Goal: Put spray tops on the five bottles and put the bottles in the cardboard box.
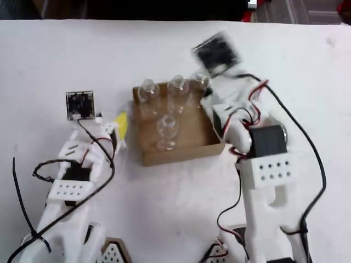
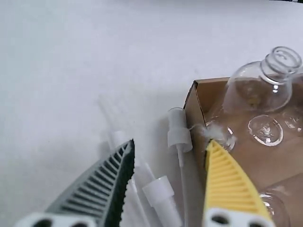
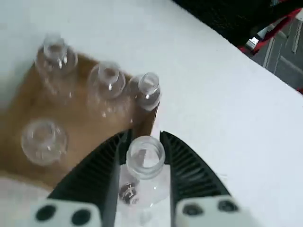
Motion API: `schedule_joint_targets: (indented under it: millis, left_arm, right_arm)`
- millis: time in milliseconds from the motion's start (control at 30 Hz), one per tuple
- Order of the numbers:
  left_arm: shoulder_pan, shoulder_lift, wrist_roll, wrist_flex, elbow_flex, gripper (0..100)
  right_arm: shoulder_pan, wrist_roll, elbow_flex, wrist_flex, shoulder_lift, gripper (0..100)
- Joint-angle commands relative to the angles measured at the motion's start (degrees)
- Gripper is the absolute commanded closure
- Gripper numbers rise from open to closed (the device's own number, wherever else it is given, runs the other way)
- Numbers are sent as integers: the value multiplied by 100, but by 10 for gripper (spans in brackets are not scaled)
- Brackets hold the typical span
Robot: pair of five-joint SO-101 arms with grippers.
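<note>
From above, the cardboard box (image 1: 181, 154) sits around the middle of the table (image 1: 55, 49), with uncapped bottles (image 1: 167, 131) standing inside. At the left wrist, the left pincer (image 2: 170, 142) stands apart over spray tops (image 2: 179, 135) lying on the table beside the box wall. It should close on one cap, not its thin tube. At the right wrist, the right pincer (image 3: 144, 137) clamps one open bottle (image 3: 146, 158) by the neck; hold it upright for capping.

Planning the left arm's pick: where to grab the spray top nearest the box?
Grip the spray top by its thick cap, coming from above and closing across its width. It lies flat beside the box, and its tube looks too thin to pinch.
</note>
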Motion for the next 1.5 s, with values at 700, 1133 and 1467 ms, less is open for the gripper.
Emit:
schedule_joint_targets:
  millis: [700, 1133, 1467]
  left_arm:
    - [66, -75, -53, -88, -176, 774]
    - [66, -75, -53, -88, -176, 774]
    - [66, -75, -53, -88, -176, 774]
  right_arm:
    - [-462, -1697, 5064, -5156, -1490, 975]
    - [-769, -941, 5574, -5710, -1490, 971]
    - [-840, -941, 5582, -5675, -1490, 851]
